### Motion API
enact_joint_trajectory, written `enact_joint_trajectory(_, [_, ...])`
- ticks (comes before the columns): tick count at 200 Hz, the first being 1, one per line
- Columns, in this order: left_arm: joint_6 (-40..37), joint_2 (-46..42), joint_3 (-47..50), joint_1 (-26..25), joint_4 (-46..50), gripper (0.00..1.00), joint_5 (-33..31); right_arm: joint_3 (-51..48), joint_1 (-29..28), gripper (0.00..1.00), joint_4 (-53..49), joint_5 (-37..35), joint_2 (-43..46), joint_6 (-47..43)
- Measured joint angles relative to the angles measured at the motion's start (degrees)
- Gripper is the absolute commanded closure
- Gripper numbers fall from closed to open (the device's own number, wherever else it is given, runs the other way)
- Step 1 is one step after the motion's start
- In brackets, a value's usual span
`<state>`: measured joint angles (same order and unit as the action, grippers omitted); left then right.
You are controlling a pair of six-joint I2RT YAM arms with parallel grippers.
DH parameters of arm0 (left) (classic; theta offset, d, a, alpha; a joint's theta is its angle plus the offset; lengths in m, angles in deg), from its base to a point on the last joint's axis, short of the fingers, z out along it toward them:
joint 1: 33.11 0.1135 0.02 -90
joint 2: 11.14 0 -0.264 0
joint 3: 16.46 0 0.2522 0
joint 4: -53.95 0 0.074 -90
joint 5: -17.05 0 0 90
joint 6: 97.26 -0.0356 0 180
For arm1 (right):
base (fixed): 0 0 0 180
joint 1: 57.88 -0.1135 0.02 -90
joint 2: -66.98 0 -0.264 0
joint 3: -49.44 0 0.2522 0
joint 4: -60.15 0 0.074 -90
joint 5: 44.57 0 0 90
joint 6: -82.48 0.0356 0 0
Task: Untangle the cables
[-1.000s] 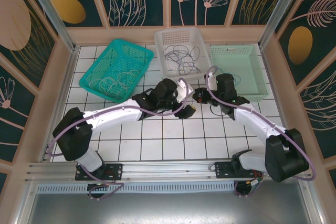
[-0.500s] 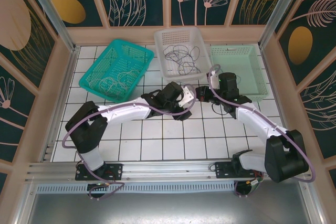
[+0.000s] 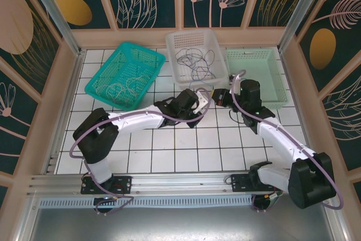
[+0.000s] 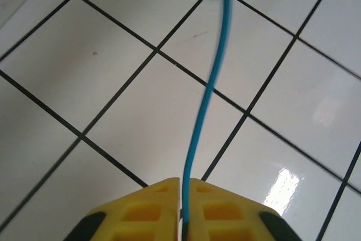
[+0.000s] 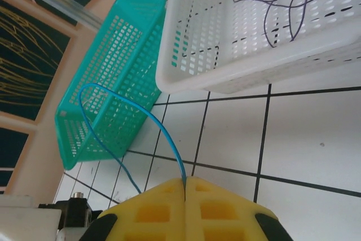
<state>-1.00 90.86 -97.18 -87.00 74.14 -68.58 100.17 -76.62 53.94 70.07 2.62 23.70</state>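
The left gripper (image 4: 184,184) and right gripper (image 5: 185,181) each pinch the blue cable (image 4: 206,100) tight, the cable running out ahead from between their closed jaws, apparently so they can stretch it out straight.

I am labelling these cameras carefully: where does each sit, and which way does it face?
Top external: above and behind the bases, looking down on the table, teal basket, white basket and pale green basket; both arms show.
Left wrist: on the left arm, looking down at tiles; left end effector shut on the blue cable.
Right wrist: on the right arm, looking across tiles at the teal and white baskets; right end effector shut on the cable.
Shared: the blue cable, in both wrist views.
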Motion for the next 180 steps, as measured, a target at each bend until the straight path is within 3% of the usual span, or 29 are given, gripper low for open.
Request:
enact_joint_trajectory(20, [3.98,0.46,-0.24,-0.26,-0.70,1.00,-0.50,-2.32,0.00,1.00,3.02,-1.36,0.96,3.28])
enact_joint_trajectory(105, [20.96,2.27,-0.22,-0.96,-7.48,1.00,-0.15,-11.43,-1.90,1.00,17.86,-9.09,5.62,15.89])
enact_joint_trajectory(180, [33.11,2.27,1.86,-1.60,-19.54,0.99,6.86,-16.70,-5.16,1.00,27.47,-17.59,7.34,20.85])
